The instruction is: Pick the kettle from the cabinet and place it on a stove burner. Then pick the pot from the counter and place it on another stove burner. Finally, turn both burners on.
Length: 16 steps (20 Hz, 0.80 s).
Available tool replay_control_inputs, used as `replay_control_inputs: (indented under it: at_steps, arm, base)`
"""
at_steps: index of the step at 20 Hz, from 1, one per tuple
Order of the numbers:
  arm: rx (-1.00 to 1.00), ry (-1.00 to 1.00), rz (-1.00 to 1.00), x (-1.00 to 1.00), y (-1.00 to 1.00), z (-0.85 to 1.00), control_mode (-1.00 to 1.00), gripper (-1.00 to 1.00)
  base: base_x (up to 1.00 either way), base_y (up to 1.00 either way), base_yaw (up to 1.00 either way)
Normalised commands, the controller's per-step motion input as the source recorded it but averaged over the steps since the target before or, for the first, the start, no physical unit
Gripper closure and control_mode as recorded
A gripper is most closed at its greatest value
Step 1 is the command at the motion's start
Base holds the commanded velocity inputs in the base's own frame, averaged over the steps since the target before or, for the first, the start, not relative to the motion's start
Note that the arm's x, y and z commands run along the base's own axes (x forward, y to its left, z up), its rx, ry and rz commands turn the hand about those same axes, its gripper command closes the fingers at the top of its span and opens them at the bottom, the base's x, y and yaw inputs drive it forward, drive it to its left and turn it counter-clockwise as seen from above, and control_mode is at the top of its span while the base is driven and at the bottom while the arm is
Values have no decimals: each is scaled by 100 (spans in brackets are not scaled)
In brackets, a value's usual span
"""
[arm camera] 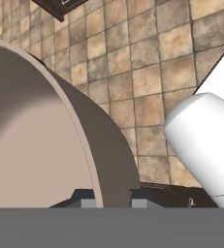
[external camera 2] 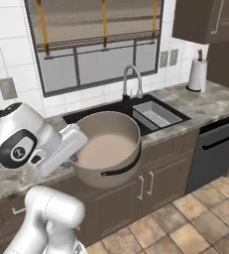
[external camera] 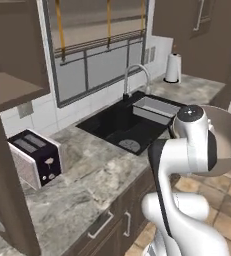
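The claw [arm camera: 112,196] is closed tight on the rim of the pot [external camera 2: 108,151], with one finger inside the wall and one outside. The big tan pot hangs in the air, up off the counter [external camera 2: 185,106], in front of the brown drawers and above the tiled floor [arm camera: 147,72]. It stays upright. Behind it, farther away, is the black sink [external camera 2: 111,109] with its tap [external camera 2: 132,79]. A toaster [external camera: 34,157] sits on the counter far to the left.
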Motion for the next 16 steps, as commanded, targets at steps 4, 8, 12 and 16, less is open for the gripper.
replay_control_inputs:
  at_steps: [4,8,12,16]
  arm:
    - [0,0,0,0,0,0,100,100]
    - [0,0,0,0,0,0,100,100]
    - [0,0,0,0,0,0,100,100]
    - [0,0,0,0,0,0,100,100]
  base:
    - [10,-65,-17]
    - [10,-64,-20]
    - [13,-60,-25]
    - [21,-41,-34]
